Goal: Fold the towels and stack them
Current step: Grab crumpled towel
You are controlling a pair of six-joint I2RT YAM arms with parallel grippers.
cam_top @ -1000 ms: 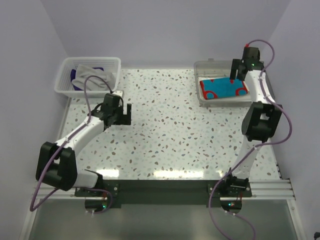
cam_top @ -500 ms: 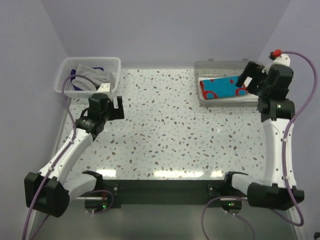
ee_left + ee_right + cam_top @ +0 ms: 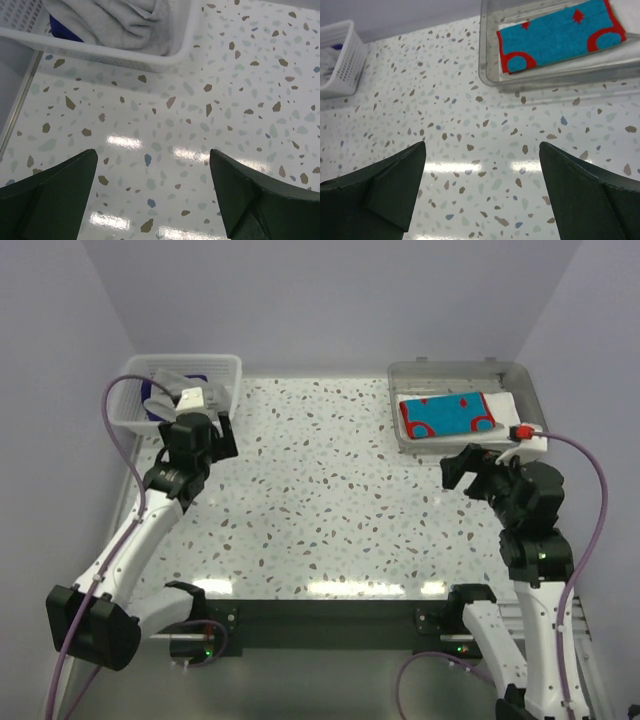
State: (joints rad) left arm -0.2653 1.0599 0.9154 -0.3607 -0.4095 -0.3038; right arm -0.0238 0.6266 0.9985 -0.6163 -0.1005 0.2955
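Two grippers: we see left gripper (image 3: 152,155) and right gripper (image 3: 482,145) spread wide, empty.
Patterned towel (image 3: 447,415): folded in tray (image 3: 450,367).
Grey towel (image 3: 115,22): in basket (image 3: 100,52).

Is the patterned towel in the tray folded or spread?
Folded: the turquoise-and-red patterned towel lies as a compact rectangle inside the clear plastic tray.

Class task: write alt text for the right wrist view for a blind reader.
The open right claw hovers over a speckled terrazzo table. Ahead, a folded turquoise-and-red patterned towel lies in a clear plastic tray; a white slatted basket sits far left.
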